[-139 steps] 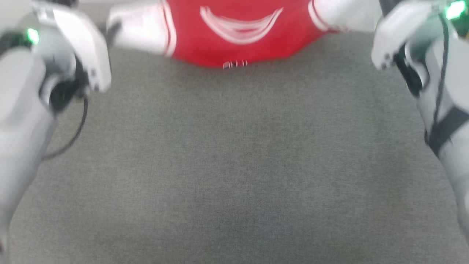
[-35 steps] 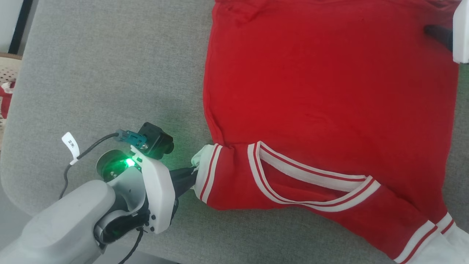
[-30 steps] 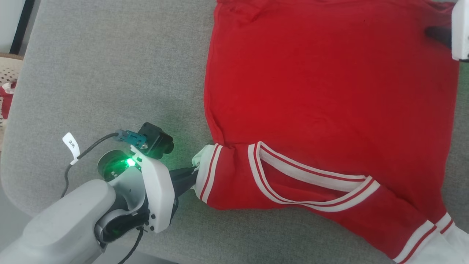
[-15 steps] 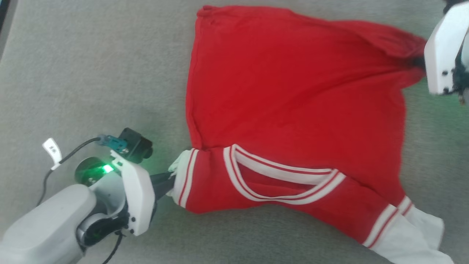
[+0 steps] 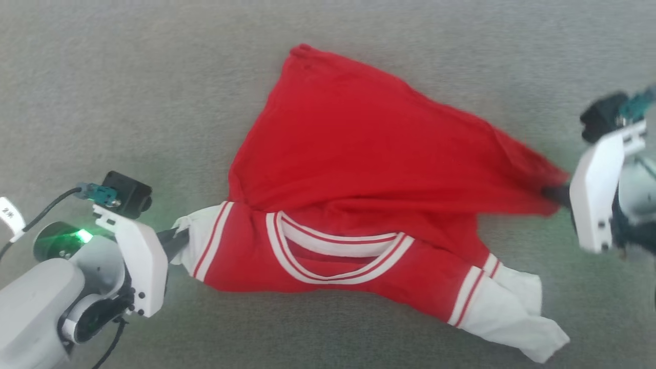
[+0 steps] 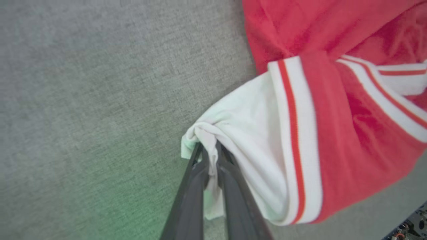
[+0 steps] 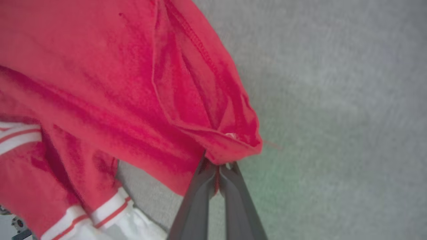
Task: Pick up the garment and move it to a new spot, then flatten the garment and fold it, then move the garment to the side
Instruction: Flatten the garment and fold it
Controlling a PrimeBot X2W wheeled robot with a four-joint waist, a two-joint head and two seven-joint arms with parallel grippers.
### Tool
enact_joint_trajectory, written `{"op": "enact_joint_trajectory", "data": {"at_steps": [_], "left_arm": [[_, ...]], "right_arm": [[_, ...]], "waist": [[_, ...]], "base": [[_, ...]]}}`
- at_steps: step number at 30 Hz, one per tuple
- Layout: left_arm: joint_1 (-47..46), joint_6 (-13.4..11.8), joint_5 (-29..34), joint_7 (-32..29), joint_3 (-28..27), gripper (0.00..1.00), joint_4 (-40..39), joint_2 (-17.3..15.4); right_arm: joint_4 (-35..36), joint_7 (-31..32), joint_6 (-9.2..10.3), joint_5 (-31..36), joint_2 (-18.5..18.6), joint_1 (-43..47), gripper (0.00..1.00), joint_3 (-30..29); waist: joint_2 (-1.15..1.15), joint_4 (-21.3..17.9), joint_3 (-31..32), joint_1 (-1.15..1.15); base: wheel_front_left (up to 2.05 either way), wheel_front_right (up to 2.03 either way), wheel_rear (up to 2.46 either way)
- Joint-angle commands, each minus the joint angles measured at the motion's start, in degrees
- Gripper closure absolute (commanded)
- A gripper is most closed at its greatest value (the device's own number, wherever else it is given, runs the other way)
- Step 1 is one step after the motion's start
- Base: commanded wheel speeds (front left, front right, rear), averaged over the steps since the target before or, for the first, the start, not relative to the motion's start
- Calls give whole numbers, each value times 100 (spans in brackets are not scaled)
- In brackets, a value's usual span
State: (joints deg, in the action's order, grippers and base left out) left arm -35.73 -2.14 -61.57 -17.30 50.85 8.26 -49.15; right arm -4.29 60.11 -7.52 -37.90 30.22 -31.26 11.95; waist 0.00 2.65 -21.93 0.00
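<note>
— Where is the garment (image 5: 359,154) found in relation to the grippers?

— It is stretched between them over the grey cloth surface (image 5: 128,102). The left gripper (image 5: 177,242) is seen at the lower left of the head view, closed on a bunched white sleeve (image 5: 197,238). In the left wrist view, white cloth is pinched between the two dark fingers (image 6: 191,200). The right gripper (image 5: 556,195) is seen at the right edge of the head view, clamped on a gathered red corner of the hem (image 7: 233,140).

— How is the cloth laid out?

— A plain red side is turned up and drawn into folds toward the right gripper. The striped neckline (image 5: 333,251) is found along the near side. The second sleeve (image 5: 512,312) is left trailing loose at the lower right, close to the bottom edge of the head view. One free corner (image 5: 302,51) is pointed away from the robot. Whether the middle is lifted off the surface cannot be told.

— What room is offered around it?

— Bare grey surface is seen beyond the far corner, to the left of the red body, and in a narrower band along the near side.
</note>
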Motion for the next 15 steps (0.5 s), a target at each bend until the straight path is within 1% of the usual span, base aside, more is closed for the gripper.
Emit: {"op": "enact_joint_trajectory", "data": {"at_steps": [1,5,8,11,15], "left_arm": [[86,-86,-67,7,-25,100,2,-36],[143,-144,-71,28,-50,100,-116,-123],[155,-174,-50,19,-42,100,-160,-142],[169,-183,-69,5,-29,100,-161,-125],[181,-166,-38,-3,20,100,-107,-114]], "right_arm": [[236,38,6,5,-96,369,100,-153],[840,51,6,161,-348,1222,100,-663],[1054,-111,5,323,-628,1713,100,-1003],[955,-365,5,496,-895,2004,100,-1171],[433,-750,6,755,-1105,2057,100,-1118]], "waist": [[0,-170,95,0],[0,-272,92,0],[0,-297,83,0],[0,-303,83,0],[0,-316,117,0]], "base": [[0,0,0],[0,0,0],[0,0,0],[0,0,0],[0,0,0]]}}
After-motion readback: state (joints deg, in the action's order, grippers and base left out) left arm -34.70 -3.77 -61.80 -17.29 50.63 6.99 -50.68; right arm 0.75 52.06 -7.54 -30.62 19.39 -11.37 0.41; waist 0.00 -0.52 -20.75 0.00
